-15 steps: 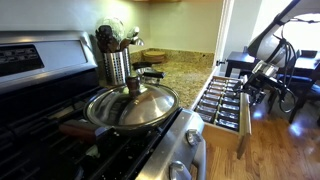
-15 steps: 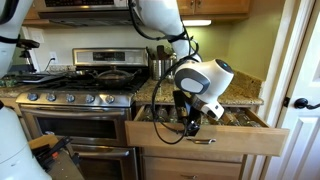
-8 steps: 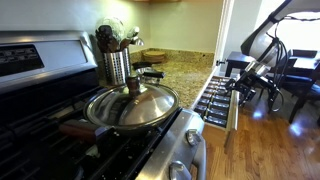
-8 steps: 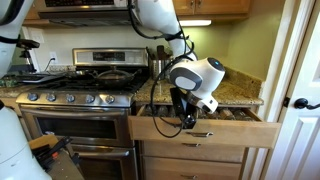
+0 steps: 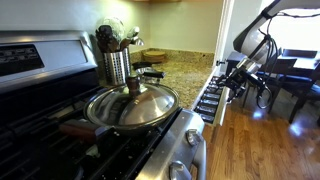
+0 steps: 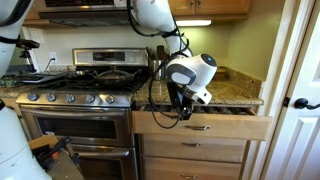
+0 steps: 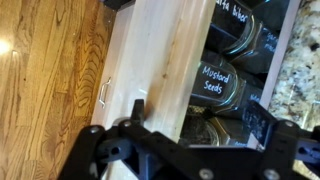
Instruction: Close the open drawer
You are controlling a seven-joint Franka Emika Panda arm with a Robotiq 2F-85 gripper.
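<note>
The light-wood drawer (image 6: 205, 127) stands a little way out from under the granite counter, also seen in an exterior view (image 5: 221, 103). In the wrist view its plain wooden front (image 7: 160, 70) runs up the middle, with dark spice jars (image 7: 222, 85) behind it, one labelled "Mustard Seeds". My gripper (image 7: 195, 115) is open. One finger is on the outer side of the front and the other is over the jars inside. It sits at the drawer's top edge in both exterior views (image 5: 232, 85) (image 6: 185, 108).
A stove (image 6: 80, 95) stands beside the drawer, with a lidded steel pan (image 5: 133, 106) and a utensil holder (image 5: 115, 62) near it. The granite counter (image 5: 180, 72) lies above the drawer. A lower drawer handle (image 7: 104, 92) and wood floor (image 7: 45, 70) lie below. A white door (image 6: 298, 100) is close by.
The drawer has slid a good way in toward the cabinet. My gripper has moved with its front toward the counter.
</note>
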